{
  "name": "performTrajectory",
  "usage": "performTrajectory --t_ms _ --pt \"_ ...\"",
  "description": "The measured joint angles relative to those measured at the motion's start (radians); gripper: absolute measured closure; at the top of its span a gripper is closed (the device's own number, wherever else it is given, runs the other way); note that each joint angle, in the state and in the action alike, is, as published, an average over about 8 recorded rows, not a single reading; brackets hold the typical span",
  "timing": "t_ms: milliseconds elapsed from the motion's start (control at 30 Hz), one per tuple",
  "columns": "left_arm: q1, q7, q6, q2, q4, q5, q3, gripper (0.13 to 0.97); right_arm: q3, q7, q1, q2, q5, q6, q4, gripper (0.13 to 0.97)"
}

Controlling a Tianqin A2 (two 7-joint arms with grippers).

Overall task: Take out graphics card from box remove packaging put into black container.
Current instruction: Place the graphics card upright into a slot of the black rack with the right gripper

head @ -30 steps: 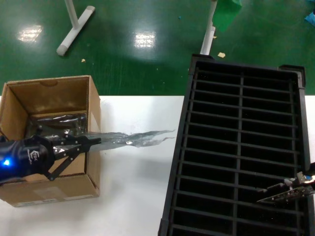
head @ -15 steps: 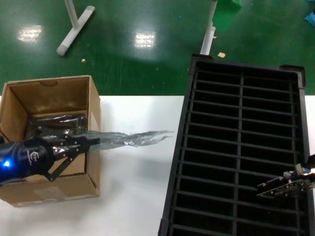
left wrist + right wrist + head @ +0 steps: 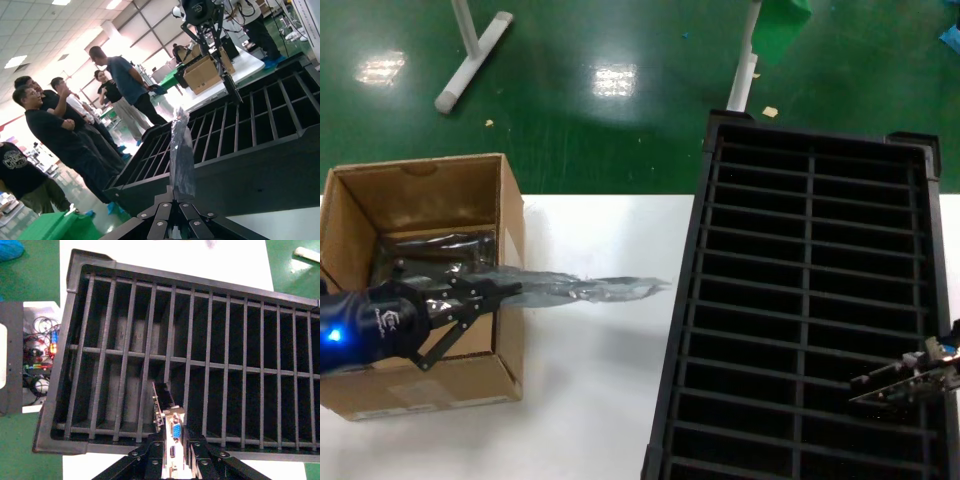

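My right end effector (image 3: 172, 452) pinches the graphics card (image 3: 169, 427) above the black container (image 3: 800, 180), seemingly tilted, so it may catch a rib; my left end effector (image 3: 505, 290) pinches the packaging (image 3: 590, 288).

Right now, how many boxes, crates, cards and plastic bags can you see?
Cardboard box: 1
Black container: 1
Graphics card: 1
Packaging, loose bag in the left gripper: 1
Bagged boards in the box: at least 1
Total: 5
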Motion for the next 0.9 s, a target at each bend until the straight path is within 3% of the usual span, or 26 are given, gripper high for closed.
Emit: performTrajectory --t_ms 533,900 --pt "0.03 0.005 0.0 0.001 -0.028 0.0 -0.019 0.955 -0.208 0.04 0.203 0.023 0.066 0.0 0.033 0.898" --pt "0.044 0.008 0.0 0.001 -0.019 0.0 -0.033 0.955 -0.267 0.046 0.237 -0.02 0.044 0.0 0.006 0.898"
